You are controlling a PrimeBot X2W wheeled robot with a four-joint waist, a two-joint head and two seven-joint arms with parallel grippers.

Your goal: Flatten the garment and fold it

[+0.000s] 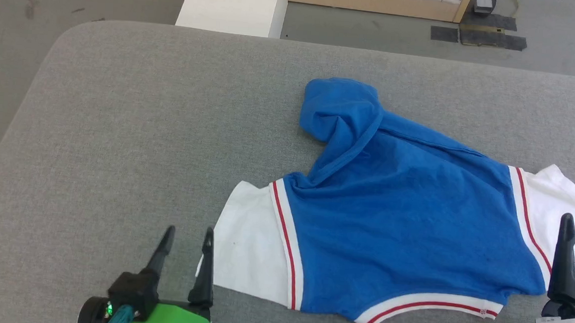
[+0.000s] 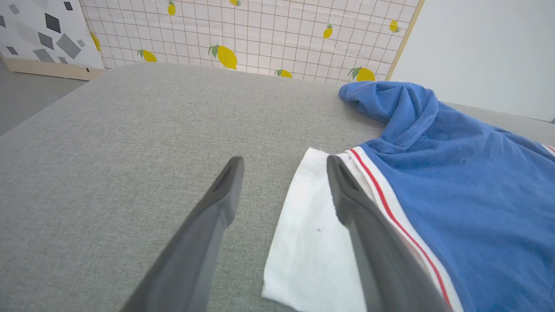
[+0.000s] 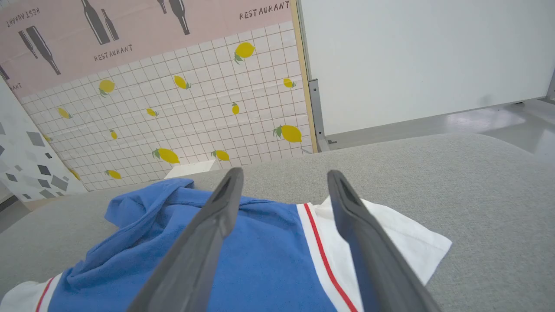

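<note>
The garment (image 1: pixel 404 213) lies on the grey table (image 1: pixel 119 136), royal blue with white sleeves and red-and-white striped trim. Its far part is bunched into a raised fold (image 1: pixel 340 110), and the striped collar faces the near edge. My left gripper (image 1: pixel 188 233) stands open at the left white sleeve (image 1: pixel 247 244); in the left wrist view this gripper (image 2: pixel 285 162) has one finger over the sleeve (image 2: pixel 303 242) and the other over bare table. My right gripper (image 3: pixel 285 175) is open above the right sleeve (image 3: pixel 403 238) and its striped seam, with one finger (image 1: pixel 565 258) showing in the head view. Neither holds anything.
A white box (image 1: pixel 232 3) stands past the table's far edge, with dark mats (image 1: pixel 480 36) on the floor beyond. The table's far-left corner (image 1: pixel 70 33) is rounded. A lemon-patterned panel (image 2: pixel 225 56) stands behind the table. Bare grey surface spreads to the left of the garment.
</note>
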